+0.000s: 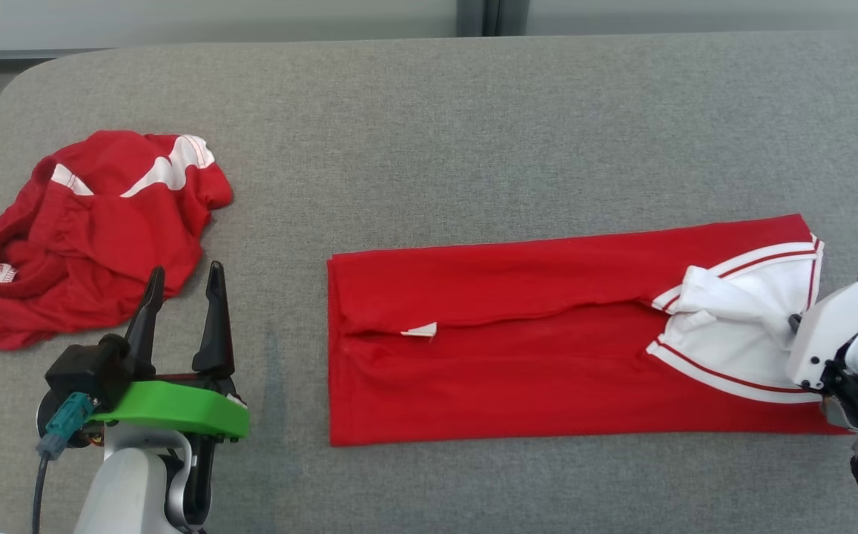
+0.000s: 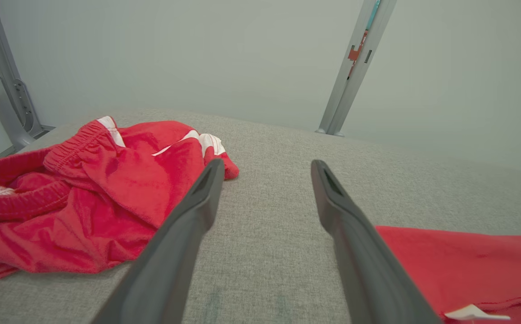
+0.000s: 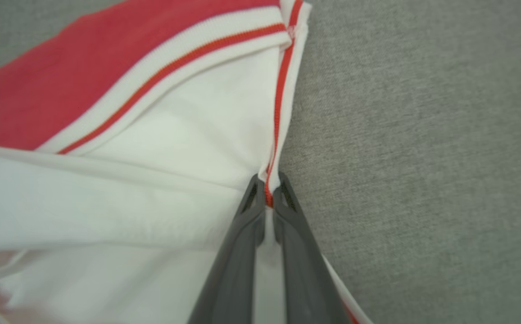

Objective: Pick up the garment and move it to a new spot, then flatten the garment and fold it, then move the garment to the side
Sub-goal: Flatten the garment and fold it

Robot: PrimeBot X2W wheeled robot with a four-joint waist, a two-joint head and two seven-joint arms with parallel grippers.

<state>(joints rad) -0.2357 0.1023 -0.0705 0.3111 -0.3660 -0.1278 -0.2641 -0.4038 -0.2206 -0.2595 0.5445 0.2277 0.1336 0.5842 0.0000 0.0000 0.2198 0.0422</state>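
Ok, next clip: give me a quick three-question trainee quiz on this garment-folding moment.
1. True or false: the left gripper stands open near the crumpled garment, holding nothing.
2. What is the right gripper shut on? A) nothing B) the white striped trim of the folded garment C) a sleeve of the crumpled garment
3. How many red garments lie on the grey table?
Key: 1 true; 2 B; 3 two.

Folded garment (image 1: 517, 371) red, white panel (image 1: 751, 348) edged by 1 thin red stripe; crumpled garment (image 1: 87, 237) red, white bands; table (image 1: 473, 133) grey; bracket (image 1: 176, 410) green.
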